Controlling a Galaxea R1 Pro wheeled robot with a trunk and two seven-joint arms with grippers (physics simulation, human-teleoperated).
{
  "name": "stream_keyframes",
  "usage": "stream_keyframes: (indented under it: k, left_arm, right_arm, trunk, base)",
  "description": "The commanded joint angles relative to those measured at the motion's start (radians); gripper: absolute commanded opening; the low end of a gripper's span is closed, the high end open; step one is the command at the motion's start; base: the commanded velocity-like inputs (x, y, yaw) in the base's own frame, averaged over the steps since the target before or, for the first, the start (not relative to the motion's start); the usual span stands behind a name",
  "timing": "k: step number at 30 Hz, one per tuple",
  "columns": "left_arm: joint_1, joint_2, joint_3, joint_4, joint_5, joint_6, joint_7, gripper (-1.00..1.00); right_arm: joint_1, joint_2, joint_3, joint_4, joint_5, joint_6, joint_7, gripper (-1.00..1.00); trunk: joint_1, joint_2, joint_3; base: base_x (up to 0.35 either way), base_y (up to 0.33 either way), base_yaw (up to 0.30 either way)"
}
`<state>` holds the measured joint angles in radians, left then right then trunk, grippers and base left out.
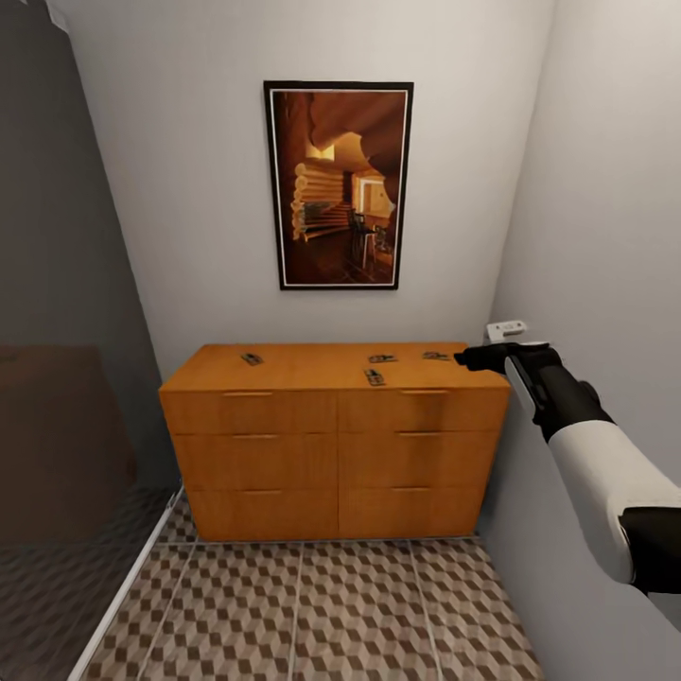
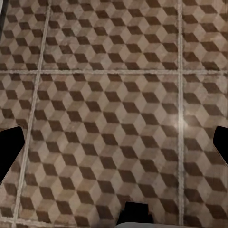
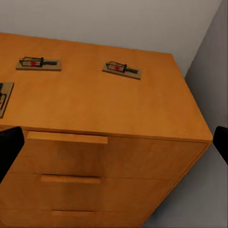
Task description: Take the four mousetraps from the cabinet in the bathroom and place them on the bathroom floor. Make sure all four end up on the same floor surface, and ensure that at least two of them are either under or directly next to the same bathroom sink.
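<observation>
Ahead, the bathroom floor (image 1: 322, 615) runs in cube-patterned tiles up to the cabinet (image 1: 336, 454), which stands against the back wall (image 1: 189, 189) under a framed picture (image 1: 338, 184). All four mousetraps lie on the cabinet's top: one (image 1: 252, 358) toward its left end, two near the middle, (image 1: 382, 358) and (image 1: 375, 377), and one (image 1: 436, 356) at the right end. My right arm (image 1: 586, 454) reaches along the side wall, and my right gripper (image 1: 465, 358) hovers at the cabinet's right end, just beside that rightmost trap and above the top, not touching it; its fingers (image 3: 9, 147) stand wide apart and hold nothing. My left gripper (image 2: 114, 147) points down at bare tile, its fingers spread wide too.
</observation>
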<state>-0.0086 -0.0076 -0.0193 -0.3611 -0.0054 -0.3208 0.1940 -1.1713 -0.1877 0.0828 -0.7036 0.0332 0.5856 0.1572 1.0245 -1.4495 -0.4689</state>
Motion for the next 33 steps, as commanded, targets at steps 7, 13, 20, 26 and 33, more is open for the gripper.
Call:
stream_keyframes:
  k: [7, 13, 20, 26, 33]
  left_arm:
    - [-0.001, 0.000, -0.002, 0.000, -0.001, -0.003, 0.005, 1.00]
    - [-0.001, 0.000, -0.002, -0.001, -0.001, -0.004, 0.005, 1.00]
    - [-0.001, 0.000, -0.004, -0.001, -0.001, -0.004, 0.005, 1.00]
    - [-0.001, 0.000, -0.004, -0.001, -0.001, -0.004, 0.005, 1.00]
    - [-0.001, 0.000, -0.004, -0.001, -0.001, -0.004, 0.005, 1.00]
  right_arm:
    - [-0.001, 0.003, 0.004, 0.071, 0.004, -0.064, 0.004, 1.00]
    - [-0.001, 0.006, 0.004, 0.099, 0.004, -0.084, 0.005, 1.00]
    - [-0.001, 0.038, 0.003, 0.103, 0.005, -0.087, 0.016, 1.00]
    - [-0.001, 0.055, 0.003, 0.104, 0.005, -0.088, 0.016, 1.00]
    - [-0.001, 0.069, 0.003, 0.105, 0.005, -0.088, 0.016, 1.00]
  trunk:
    - [0.001, -0.001, -0.001]
    - [0.001, -0.001, -0.001]
    - [0.001, -0.001, -0.001]
    - [0.001, -0.001, -0.001]
    - [0.001, -0.001, -0.001]
  base:
    - [0.197, 0.000, 0.000]
    - [0.028, 0.000, 0.000]
    - [0.002, 0.002, 0.000]
    - [0.056, 0.064, 0.000]
    - [0.139, 0.093, 0.000]
